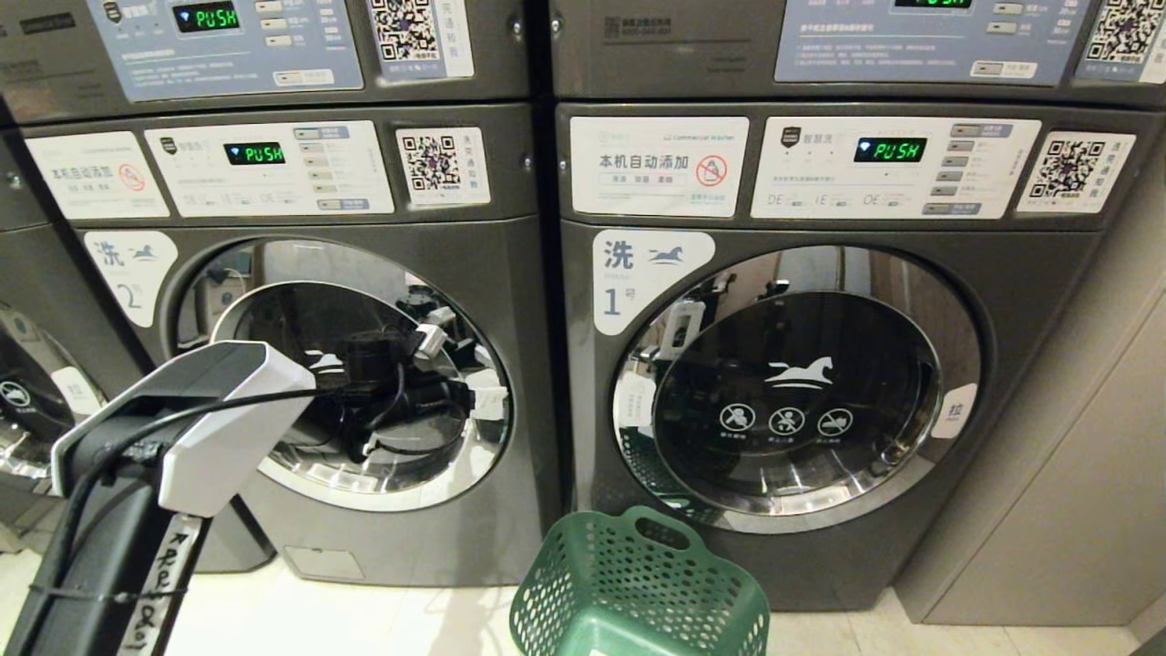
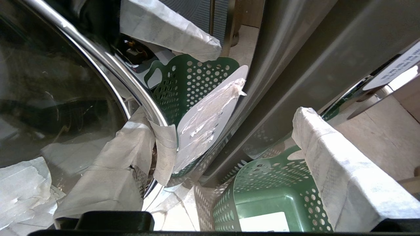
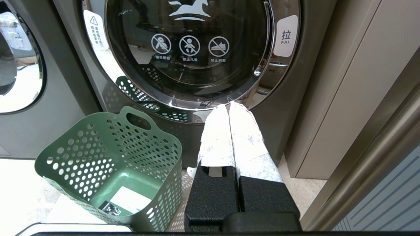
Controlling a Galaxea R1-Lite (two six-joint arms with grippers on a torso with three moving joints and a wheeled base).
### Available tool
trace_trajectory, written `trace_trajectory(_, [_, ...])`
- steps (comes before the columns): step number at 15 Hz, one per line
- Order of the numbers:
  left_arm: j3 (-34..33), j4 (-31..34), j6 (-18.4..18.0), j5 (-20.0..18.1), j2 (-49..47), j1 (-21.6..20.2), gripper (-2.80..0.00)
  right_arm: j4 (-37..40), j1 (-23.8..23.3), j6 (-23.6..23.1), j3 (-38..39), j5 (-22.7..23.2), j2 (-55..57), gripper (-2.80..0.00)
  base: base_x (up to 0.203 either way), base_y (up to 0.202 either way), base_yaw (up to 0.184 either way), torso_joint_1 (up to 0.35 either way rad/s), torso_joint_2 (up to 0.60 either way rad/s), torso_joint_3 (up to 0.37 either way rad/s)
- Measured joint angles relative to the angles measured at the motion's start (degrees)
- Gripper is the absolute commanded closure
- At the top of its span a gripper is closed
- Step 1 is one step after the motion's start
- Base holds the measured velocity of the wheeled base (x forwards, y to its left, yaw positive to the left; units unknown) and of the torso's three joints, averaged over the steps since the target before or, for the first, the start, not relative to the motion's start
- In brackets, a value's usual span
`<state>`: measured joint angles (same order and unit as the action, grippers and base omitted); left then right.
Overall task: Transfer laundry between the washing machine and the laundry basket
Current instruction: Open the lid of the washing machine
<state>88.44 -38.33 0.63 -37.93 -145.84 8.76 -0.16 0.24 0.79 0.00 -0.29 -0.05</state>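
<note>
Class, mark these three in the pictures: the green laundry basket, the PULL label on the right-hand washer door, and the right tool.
green laundry basket (image 3: 98, 154): right wrist view, perforated inner wall.
PULL label (image 3: 285, 36): right wrist view, middle of the white sticker.
right tool (image 3: 229, 108): right wrist view, where the taped fingertips meet.

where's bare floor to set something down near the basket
Bare pale floor lies left of the green basket, in front of washer number 2, and a narrower strip right of the basket, between washer number 1 and the beige wall panel. The basket itself holds no laundry. It is tight between the basket and washer number 1's closed door.
</note>
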Motion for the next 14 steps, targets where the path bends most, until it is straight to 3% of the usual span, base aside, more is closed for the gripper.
trace_trajectory(7, [-0.15, -0.33, -0.03, -6.16, 0.24, 0.93, -2.8, 0.0, -0.02, 0.0, 0.0, 0.02, 0.0, 0.0, 0.0, 0.0, 0.0, 0.0, 0.0, 0.0])
trace_trajectory(14, [-8.08, -6.86, 0.0, -6.93, 2.45, 0.93, -2.8, 0.0, 0.0, -0.02, 0.0, 0.01, 0.0, 0.0, 0.0, 0.0, 0.0, 0.0, 0.0, 0.0])
